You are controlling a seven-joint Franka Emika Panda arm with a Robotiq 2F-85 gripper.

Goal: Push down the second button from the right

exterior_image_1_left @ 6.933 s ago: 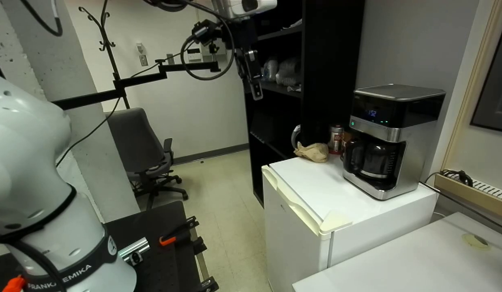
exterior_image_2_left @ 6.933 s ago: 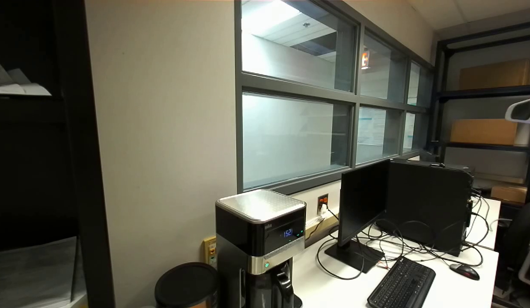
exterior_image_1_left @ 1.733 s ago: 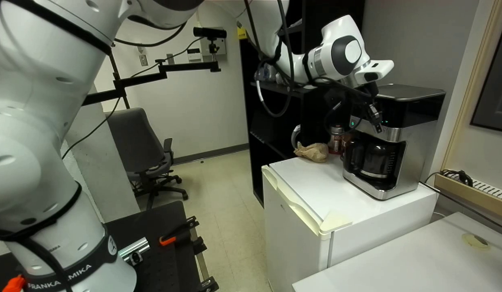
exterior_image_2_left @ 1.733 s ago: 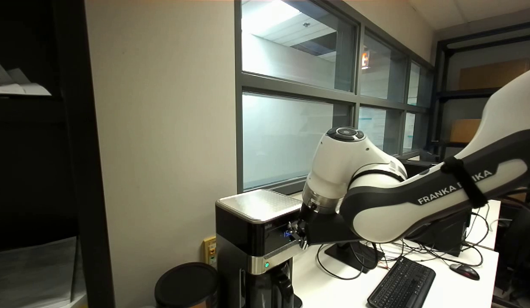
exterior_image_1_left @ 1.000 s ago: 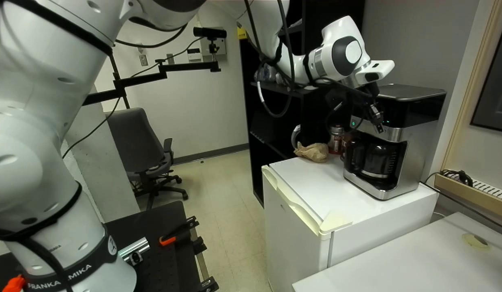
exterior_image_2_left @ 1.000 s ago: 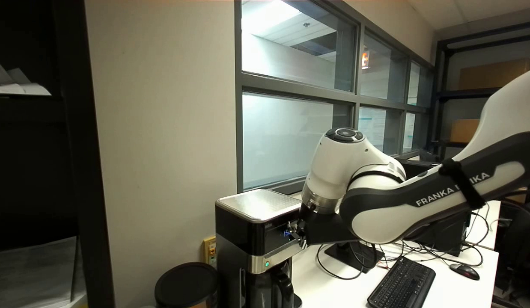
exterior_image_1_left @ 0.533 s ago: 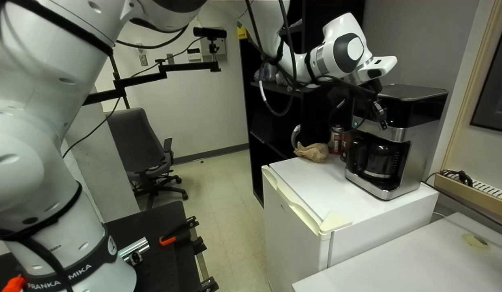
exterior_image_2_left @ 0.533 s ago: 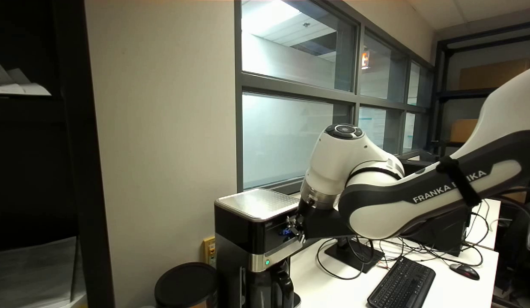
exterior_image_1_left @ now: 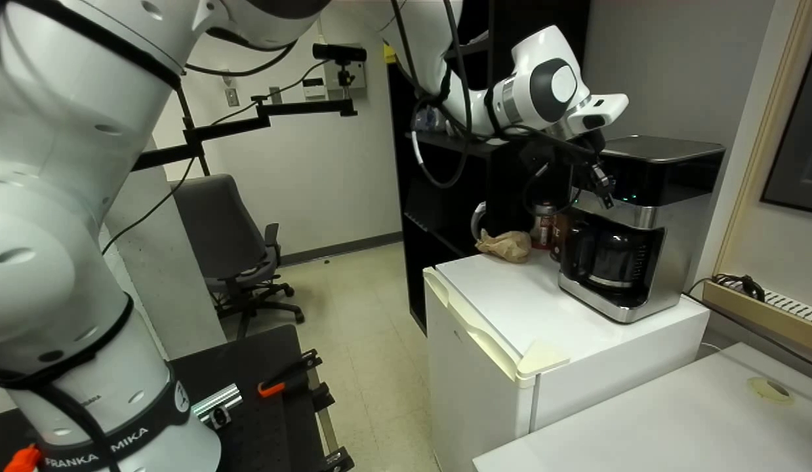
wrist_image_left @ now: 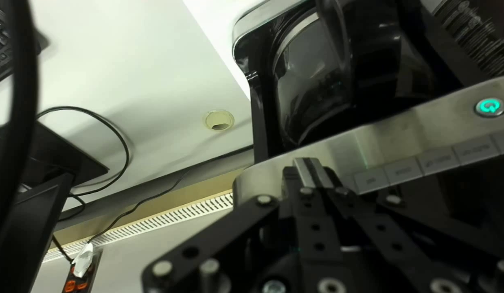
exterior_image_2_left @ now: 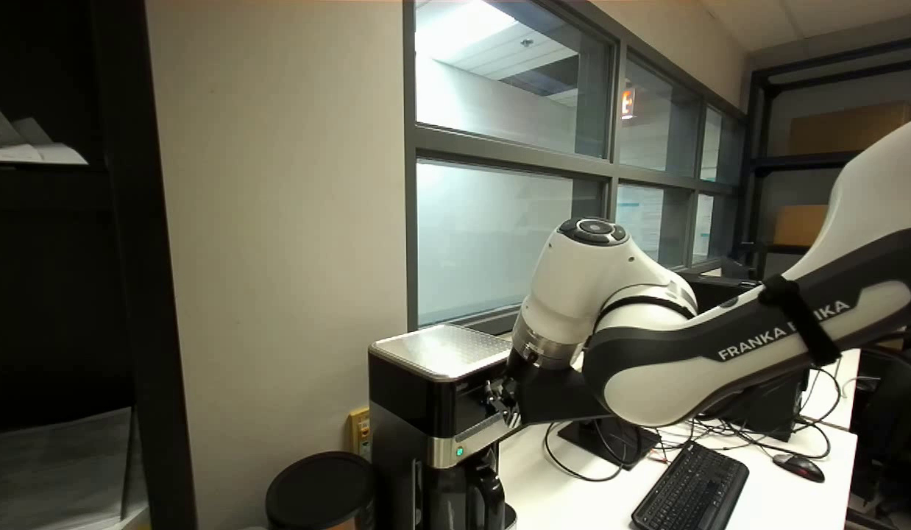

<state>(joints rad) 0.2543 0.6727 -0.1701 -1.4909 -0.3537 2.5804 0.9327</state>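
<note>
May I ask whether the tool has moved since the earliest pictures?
Yes: in an exterior view, the tool moved right and down, past black shelving, to the coffee maker.

The gripper (exterior_image_1_left: 607, 202), seen high at the edge of the dark shelves (exterior_image_1_left: 445, 223) nearly seven seconds ago, is now down at the front of the coffee maker (exterior_image_1_left: 655, 216) — and, against half a second ago, further left in an exterior view, uncovering a second green light (exterior_image_1_left: 625, 198). The coffee maker stands slightly further right there. In an exterior view the arm (exterior_image_2_left: 676, 361) now reaches in — its gripper hiding the black panel's (exterior_image_2_left: 470, 412) blue digits.
</note>
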